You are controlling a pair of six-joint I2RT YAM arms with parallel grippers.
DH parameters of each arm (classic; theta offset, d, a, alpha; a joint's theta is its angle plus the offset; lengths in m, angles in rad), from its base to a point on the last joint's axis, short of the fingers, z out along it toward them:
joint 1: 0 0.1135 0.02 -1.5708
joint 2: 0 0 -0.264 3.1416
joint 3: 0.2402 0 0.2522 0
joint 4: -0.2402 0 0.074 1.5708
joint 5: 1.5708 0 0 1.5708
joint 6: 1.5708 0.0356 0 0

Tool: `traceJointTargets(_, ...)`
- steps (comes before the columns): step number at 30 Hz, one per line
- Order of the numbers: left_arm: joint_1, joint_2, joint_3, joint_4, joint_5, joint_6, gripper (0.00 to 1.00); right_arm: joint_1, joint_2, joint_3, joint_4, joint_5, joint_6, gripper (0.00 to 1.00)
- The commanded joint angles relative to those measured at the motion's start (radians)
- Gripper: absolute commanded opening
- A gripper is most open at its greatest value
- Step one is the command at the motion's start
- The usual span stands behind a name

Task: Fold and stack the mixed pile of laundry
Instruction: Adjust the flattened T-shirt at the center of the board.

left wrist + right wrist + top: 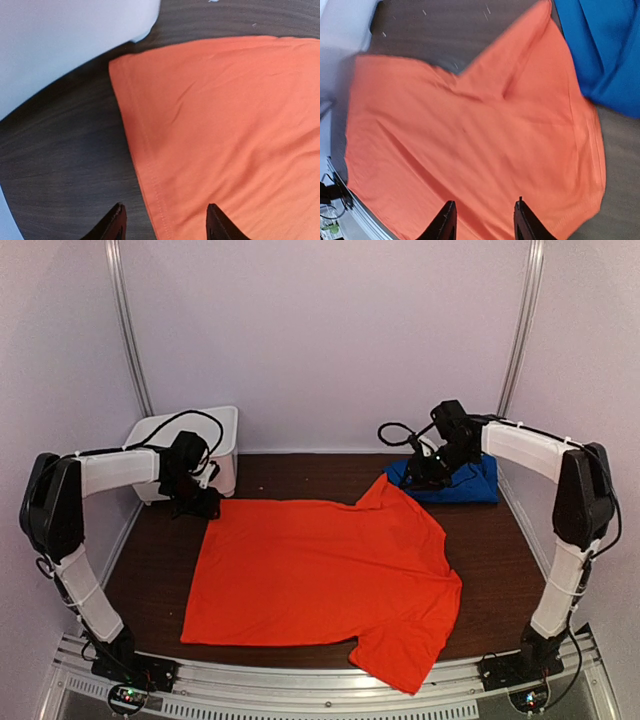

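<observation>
Nearest, at bottom centre of the overhead frame, one sleeve (pixel 400 665) of the orange-red T-shirt (pixel 310 570) droops over the near edge of the dark surface (pixel 500 560). The rest of the shirt lies spread flat across the middle.

At upper left, the left jaws stand parted beside the white plastic bin (pixel 195 435), over the shirt's hem corner (pixel 125 75). The wrist view shows them straddling the stitched edge, gripping nothing.

At upper right, the right jaws are likewise parted and empty above the other sleeve (pixel 385 490). That sleeve lies against the royal-blue garment (pixel 465 483), which is folded in the far corner.

I judge three risks:
- A pinch on the right could catch blue cloth along with orange, since the two touch.
- The left jaws could knock the bin, which is close.
- Any pull toward the near edge could let the hanging sleeve drag the shirt off.
</observation>
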Motion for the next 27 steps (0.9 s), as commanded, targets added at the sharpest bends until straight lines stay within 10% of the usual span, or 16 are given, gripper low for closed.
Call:
traceJointTargets(1,-0.022,-0.046,0.047,0.019,0.089,0.009,0.56,0.017,0.173,0.204,0.085,-0.057,0.114,0.38)
traceJointTargets(9,-0.024,-0.087,0.019,0.019,0.096,-0.04,0.56,0.042,0.422,0.455,0.058,-0.045,0.186,0.34)
traceJointTargets(27,-0.024,-0.07,0.007,0.012,0.074,-0.036,0.56,0.054,0.505,0.43,0.04,0.022,0.205,0.37)
